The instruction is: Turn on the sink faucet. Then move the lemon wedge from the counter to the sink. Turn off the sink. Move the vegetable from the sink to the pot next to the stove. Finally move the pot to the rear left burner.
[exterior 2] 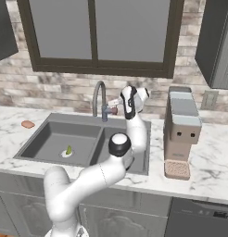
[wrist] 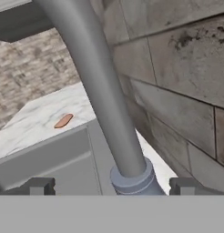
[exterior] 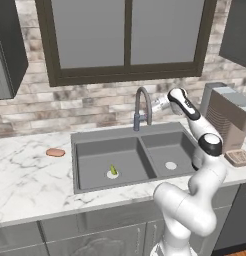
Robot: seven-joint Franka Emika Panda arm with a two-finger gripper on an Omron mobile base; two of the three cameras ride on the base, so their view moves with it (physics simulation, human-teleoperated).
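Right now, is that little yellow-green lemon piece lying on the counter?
No, the lemon wedge sits down in the left bowl of the sink, near its round white drain.

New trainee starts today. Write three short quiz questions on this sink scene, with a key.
1. True or false: the lemon wedge lies in the sink's left bowl.
2. The gripper is: A) shut on the faucet; B) open beside the faucet; C) in the sink.
3. What flat orange-brown thing lies on the counter, and on which side of the sink?

Key: 1 true. 2 B. 3 An orange-brown oval, left of the sink.
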